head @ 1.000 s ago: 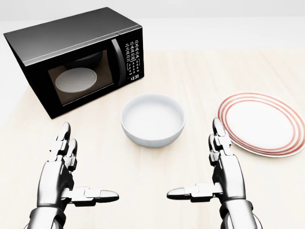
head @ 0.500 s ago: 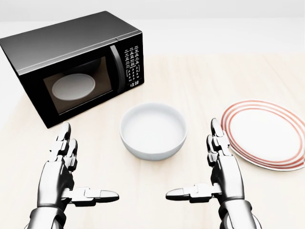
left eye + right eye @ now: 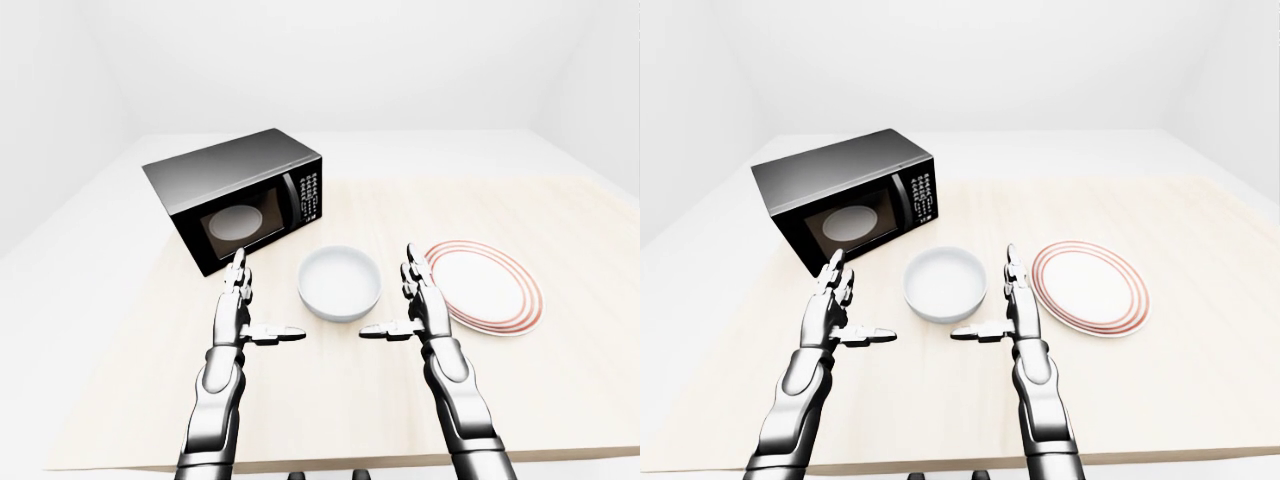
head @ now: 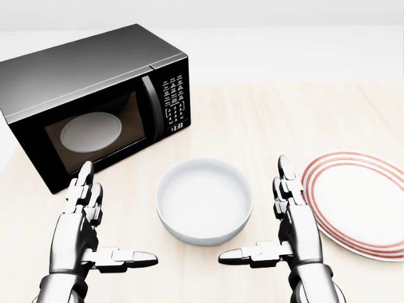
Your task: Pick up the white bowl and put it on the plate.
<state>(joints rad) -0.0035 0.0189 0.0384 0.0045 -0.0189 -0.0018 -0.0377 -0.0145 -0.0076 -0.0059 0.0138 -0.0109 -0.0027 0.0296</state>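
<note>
The white bowl [image 4: 204,200] sits upright and empty on the pale wooden table, low in the middle of the head view. The white plate [image 4: 360,202] with red rim rings lies flat to its right, apart from the bowl. My left hand [image 4: 95,233] is open to the bowl's lower left, fingers straight, thumb pointing right. My right hand [image 4: 278,233] is open to the bowl's lower right, between bowl and plate, thumb pointing left. Neither hand touches the bowl.
A black microwave [image 4: 95,101] with its door shut stands at the upper left, a white turntable showing through its window. The table's near edge [image 3: 330,462] runs along the bottom of the left-eye view.
The whole picture has shifted: bowl, plate and microwave sit lower and larger in the head view, so the camera has moved closer. The hands keep the same open pose.
</note>
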